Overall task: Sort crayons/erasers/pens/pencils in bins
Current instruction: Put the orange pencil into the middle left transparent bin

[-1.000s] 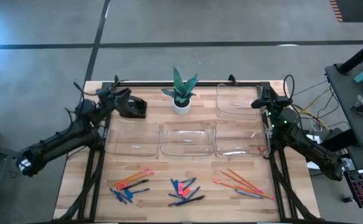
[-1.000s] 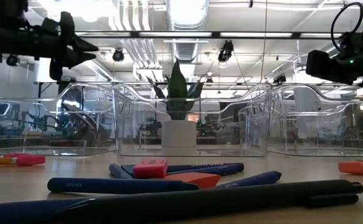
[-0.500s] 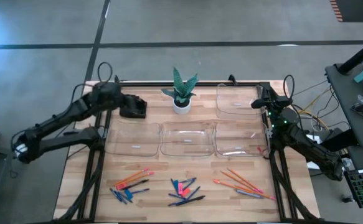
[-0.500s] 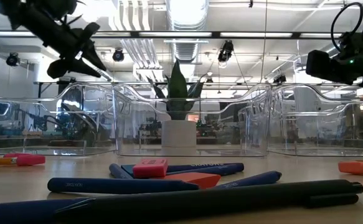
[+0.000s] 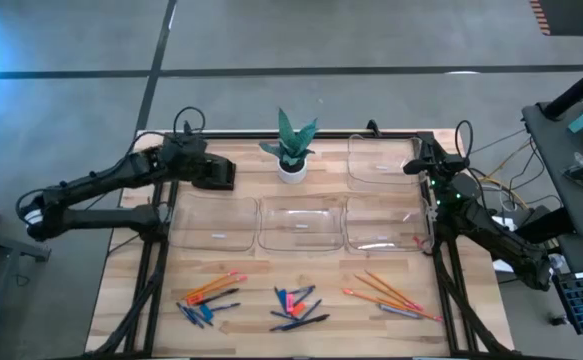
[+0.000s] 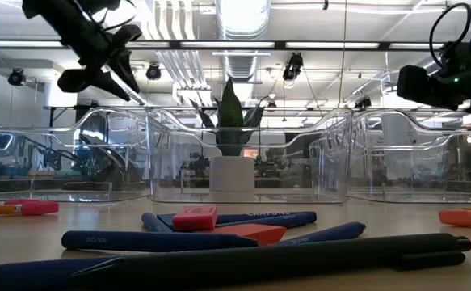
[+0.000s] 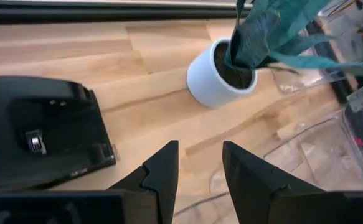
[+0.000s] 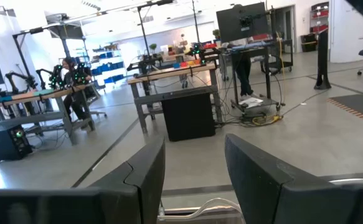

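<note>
- Items lie in three loose clusters along the near edge of the tabletop [image 5: 241, 255]: pencils [image 5: 391, 293] fanned at near right, long axes slanting; erasers [image 5: 291, 299] with pens [image 5: 301, 320] at near centre; crayons [image 5: 196, 313] at near left beside more orange sticks.
- Bins [image 5: 301, 224]: three in a row mid-table, a fourth at far right; all look empty.
- Left gripper [image 5: 203, 166] hovers at far left over a black desk object [image 5: 214, 176], beside a plant pot [image 5: 291, 168]; fingers apart, nothing held.
- Right gripper [image 5: 416, 166] at the far right edge, fingers apart, empty.
- Both stand far from the clusters, bins between; left arm likely nearer the crayons, right the pencils. Room above is clear.
</note>
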